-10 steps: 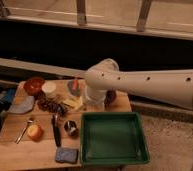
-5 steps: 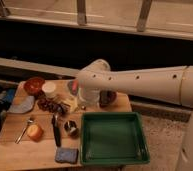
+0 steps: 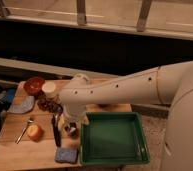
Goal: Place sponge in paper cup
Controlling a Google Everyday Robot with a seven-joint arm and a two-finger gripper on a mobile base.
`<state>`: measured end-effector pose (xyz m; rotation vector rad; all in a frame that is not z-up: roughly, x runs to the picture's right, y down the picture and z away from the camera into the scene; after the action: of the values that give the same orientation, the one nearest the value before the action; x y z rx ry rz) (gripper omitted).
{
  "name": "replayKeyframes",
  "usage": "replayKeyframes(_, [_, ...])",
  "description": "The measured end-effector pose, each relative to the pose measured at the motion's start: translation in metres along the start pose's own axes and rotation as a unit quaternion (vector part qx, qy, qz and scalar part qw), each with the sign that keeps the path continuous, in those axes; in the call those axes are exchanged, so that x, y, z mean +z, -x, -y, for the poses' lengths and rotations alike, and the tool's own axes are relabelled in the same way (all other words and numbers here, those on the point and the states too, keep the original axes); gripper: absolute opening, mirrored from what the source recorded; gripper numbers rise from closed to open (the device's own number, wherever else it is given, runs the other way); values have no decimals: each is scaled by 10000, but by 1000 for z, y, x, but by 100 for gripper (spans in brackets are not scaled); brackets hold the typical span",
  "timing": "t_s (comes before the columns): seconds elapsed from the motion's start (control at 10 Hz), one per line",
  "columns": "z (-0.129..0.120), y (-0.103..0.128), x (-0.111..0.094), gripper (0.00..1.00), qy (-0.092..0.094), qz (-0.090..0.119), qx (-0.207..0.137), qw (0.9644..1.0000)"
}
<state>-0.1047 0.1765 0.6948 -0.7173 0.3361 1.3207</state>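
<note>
Now swung left and lowered since a second ago: gripper (image 3: pixel 69 125) over the middle of the table (image 3: pixel 12 150), just above a metal cup (image 3: pixel 71 131); jaws open. Sponge (image 3: pixel 66 155) unmoved at the front edge, just beside the green tray (image 3: pixel 115 137); paper cup (image 3: pixel 49 89) near the back edge. Judged as approach to the sponge, pickup not yet begun.

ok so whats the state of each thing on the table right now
sponge: lying flat on the table, front edge, not held
paper cup: upright, at the back beside the bowl
red-brown bowl: upright
green tray: empty
metal cup: upright, just below the gripper
grey-blue cloth: lying flat
gripper: low over the metal cup, left of the tray, away from the sponge
</note>
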Motion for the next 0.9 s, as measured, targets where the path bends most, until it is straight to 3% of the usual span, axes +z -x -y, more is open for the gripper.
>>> replayKeyframes(0.5, [-28,-27,46,80,483,-406,78,9980])
replayKeyframes(0.9, [-31,-31,50,80,541,-452,100,9975])
